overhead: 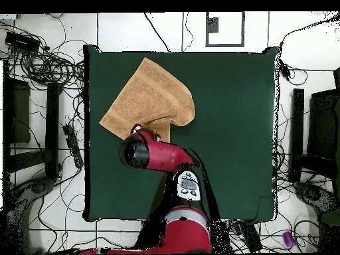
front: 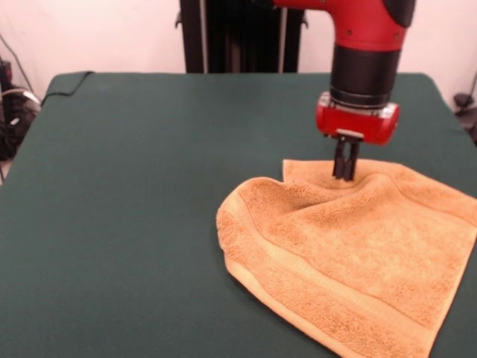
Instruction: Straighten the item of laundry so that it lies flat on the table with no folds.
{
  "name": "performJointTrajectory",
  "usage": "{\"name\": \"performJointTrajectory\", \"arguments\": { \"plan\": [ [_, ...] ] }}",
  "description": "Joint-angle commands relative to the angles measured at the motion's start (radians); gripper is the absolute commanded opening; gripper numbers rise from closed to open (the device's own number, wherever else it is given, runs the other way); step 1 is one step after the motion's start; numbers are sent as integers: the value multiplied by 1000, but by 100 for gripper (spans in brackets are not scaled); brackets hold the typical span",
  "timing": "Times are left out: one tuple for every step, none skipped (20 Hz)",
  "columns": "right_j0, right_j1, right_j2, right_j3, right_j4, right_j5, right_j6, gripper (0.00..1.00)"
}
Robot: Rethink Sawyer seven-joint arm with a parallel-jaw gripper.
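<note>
The gripper (front: 345, 177), fingers nearly closed, pinches the towel (front: 350, 253) at its far edge; most cloth lies toward 6 o'clock in the front view.

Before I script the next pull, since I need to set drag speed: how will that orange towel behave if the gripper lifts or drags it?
The towel will likely be floppy: it already bunches into ridges where the gripper meets it. Its looped pile should probably grip the table cloth, so it would wrinkle rather than slide. It looks thin, so probably light.
</note>
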Motion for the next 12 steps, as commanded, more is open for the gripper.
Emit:
{"name": "performJointTrajectory", "arguments": {
  "plan": [
    [65, 19, -16, -38, 100, 97, 222, 0],
    [72, 21, -25, -41, 111, 95, 229, 0],
    [82, 19, -36, -44, 116, 102, 228, 0],
    [95, 16, -50, -48, 120, 111, 227, 0],
    [101, 12, -58, -47, 125, 120, 225, 0],
    [107, 8, -63, -43, 128, 126, 223, 0],
    [110, 0, -75, -44, 123, 136, 212, 0],
    [102, -19, -75, -31, 115, 147, 199, 0],
    [94, -38, -76, -18, 108, 158, 185, 0],
    [86, -64, -76, 3, 98, 167, 175, 0],
    [71, -96, -74, 20, 87, 191, 158, 0],
    [56, -128, -73, 37, 75, 216, 142, 0]
  ]
}}
